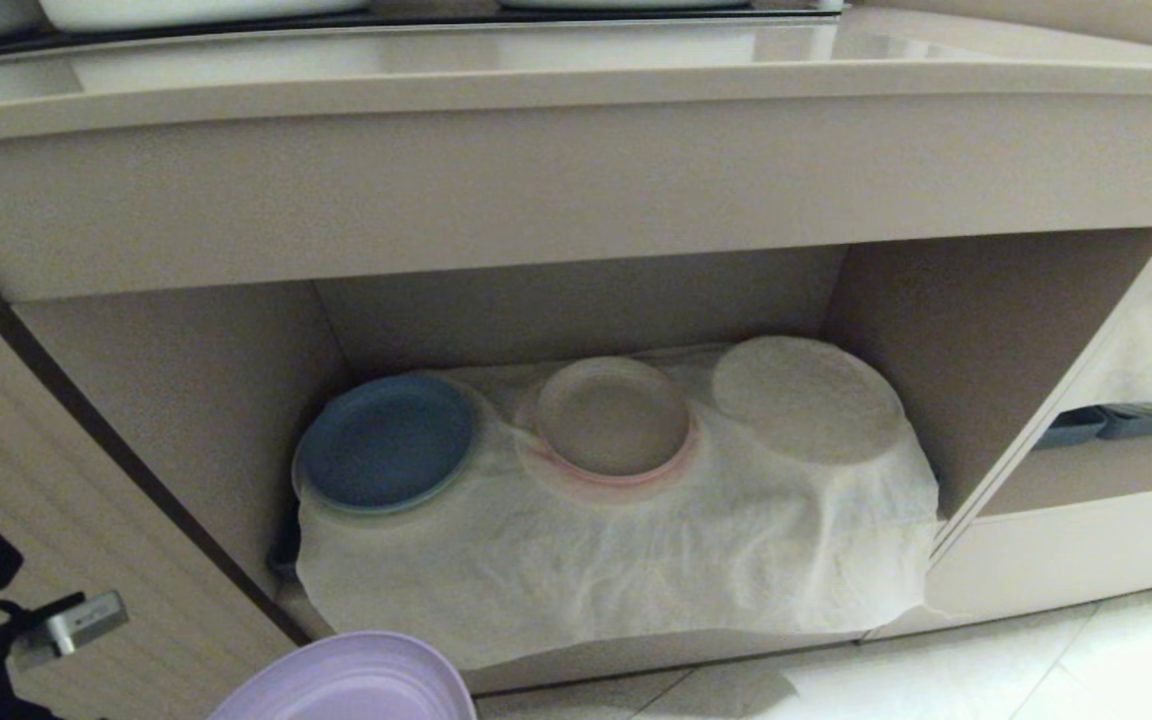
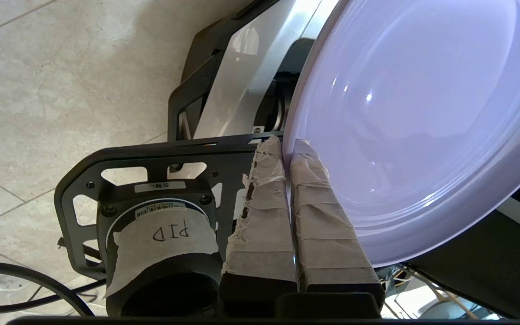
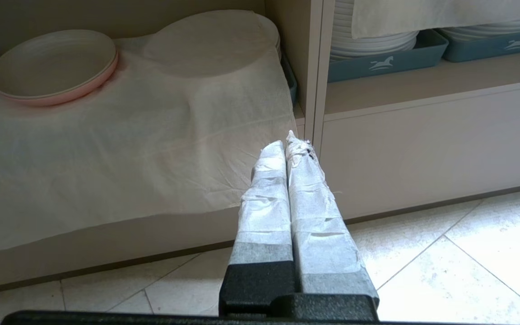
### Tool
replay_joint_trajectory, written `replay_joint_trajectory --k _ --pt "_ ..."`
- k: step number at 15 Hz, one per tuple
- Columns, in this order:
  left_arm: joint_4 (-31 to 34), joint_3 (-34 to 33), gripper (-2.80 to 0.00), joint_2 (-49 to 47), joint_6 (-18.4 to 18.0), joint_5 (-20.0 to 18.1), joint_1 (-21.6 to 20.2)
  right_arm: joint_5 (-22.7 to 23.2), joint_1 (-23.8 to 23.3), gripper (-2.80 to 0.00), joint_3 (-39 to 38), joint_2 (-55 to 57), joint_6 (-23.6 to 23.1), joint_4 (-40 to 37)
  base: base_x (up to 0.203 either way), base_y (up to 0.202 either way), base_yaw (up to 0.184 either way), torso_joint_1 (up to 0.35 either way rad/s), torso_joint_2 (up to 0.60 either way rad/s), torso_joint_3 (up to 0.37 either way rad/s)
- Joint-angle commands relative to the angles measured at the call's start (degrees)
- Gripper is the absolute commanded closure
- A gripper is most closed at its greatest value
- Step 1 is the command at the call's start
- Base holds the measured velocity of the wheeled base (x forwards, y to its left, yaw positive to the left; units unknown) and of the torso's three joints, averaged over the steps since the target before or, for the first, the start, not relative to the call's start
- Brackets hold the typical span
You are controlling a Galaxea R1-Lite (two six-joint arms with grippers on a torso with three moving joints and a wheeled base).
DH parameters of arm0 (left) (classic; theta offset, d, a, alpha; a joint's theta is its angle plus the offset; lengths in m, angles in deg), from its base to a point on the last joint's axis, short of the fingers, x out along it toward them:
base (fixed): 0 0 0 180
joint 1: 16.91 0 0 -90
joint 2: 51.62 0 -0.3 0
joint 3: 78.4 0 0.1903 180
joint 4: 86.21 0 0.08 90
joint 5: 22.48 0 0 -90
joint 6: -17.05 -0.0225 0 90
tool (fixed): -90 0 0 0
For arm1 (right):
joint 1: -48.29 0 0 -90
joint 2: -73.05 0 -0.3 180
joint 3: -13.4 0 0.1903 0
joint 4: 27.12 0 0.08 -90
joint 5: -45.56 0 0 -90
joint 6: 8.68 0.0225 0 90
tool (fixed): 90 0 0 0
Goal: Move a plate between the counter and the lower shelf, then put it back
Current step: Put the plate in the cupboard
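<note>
1. The plate [image 1: 351,680] is hanging in the air, low in front of the lower shelf [image 1: 576,655] and resting on neither it nor the counter [image 1: 536,80], so a set-down is likely still remaining.
2. The left hand [image 2: 287,146] is clamping its rim edge-on; the right hand [image 3: 287,142] is sitting pressed together and empty near the floor.
3. The plate is looking round, pale lavender, smooth, with a low rim.

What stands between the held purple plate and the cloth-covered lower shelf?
Nothing visible. The left gripper pinches the plate low, before the lower shelf, whose open front is unblocked; blue plate and beige-pink plate sit farther back.
</note>
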Motion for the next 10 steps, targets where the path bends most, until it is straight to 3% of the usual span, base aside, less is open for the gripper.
replay_joint_trajectory --k 1,10 --pt "0.14 -0.10 0.00 -0.07 -0.14 -0.18 -0.53 -0.02 0.03 0.00 0.00 0.00 0.04 -0.03 0.000 0.000 0.000 0.000 0.00 0.000" --pt "0.13 -0.11 0.00 -0.25 -0.24 -0.18 -1.15 -0.02 0.03 0.00 0.00 0.05 0.04 0.04 0.000 0.000 0.000 0.000 0.00 0.000"
